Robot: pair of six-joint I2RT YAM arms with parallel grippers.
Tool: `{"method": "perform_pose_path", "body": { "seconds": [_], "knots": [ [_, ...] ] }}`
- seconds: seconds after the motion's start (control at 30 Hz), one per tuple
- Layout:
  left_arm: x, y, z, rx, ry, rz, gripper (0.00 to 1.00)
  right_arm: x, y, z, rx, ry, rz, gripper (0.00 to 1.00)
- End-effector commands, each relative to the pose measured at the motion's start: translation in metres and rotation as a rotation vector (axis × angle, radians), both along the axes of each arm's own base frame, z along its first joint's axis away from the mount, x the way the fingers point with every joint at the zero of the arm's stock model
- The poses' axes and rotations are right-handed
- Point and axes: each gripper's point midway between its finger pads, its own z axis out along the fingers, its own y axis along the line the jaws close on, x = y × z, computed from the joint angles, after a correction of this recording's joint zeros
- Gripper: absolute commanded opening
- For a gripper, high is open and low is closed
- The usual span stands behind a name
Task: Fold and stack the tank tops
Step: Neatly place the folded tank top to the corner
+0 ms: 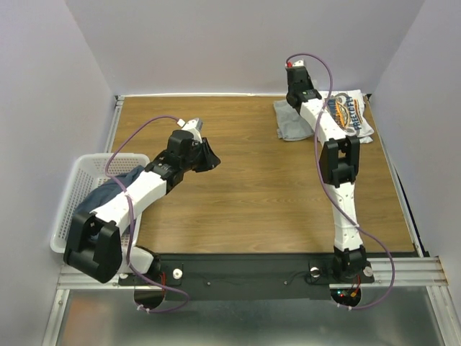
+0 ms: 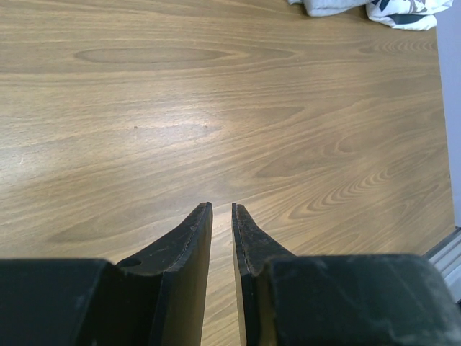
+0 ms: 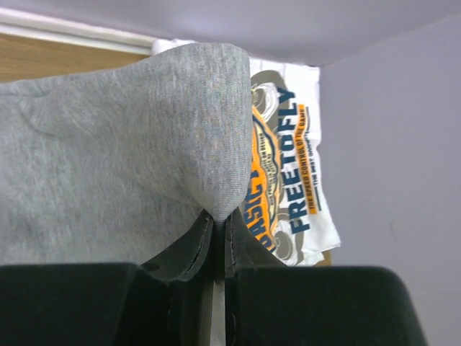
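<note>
The light grey tank top (image 1: pixel 292 124) lies at the far right of the table, partly next to the white top with the blue-and-orange logo (image 1: pixel 353 112). My right gripper (image 1: pixel 294 101) is shut on a pinched fold of the grey top (image 3: pixel 108 166) and holds it raised; its fingertips meet in the right wrist view (image 3: pixel 218 218), with the logo top (image 3: pixel 288 158) behind. The dark slate blue top (image 1: pixel 115 184) lies in the basket under my left arm. My left gripper (image 1: pixel 209 158) hangs over bare wood, its jaws nearly together and empty (image 2: pixel 222 207).
A white lattice basket (image 1: pixel 72 194) stands at the table's left edge. Purple walls enclose the table; the right wall is close behind the logo top. The edges of both tops show at the top right of the left wrist view (image 2: pixel 407 13).
</note>
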Motion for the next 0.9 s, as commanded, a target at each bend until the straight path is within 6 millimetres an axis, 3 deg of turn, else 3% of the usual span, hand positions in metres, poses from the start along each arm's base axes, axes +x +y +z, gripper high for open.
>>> {"method": "perform_pose_path", "body": {
  "seconds": [0.0,0.27,0.87],
  "knots": [
    [0.009,-0.007,0.017,-0.028,-0.047,-0.034,0.29,0.004,-0.022,0.049,-0.043,-0.092,-0.045,0.02],
    [0.009,-0.008,0.012,-0.031,-0.032,-0.048,0.29,0.001,-0.046,0.068,-0.047,-0.114,-0.059,0.02],
    [0.003,-0.012,0.002,-0.058,-0.003,-0.079,0.29,-0.009,-0.053,0.124,-0.069,-0.209,-0.048,0.04]
  ]
}}
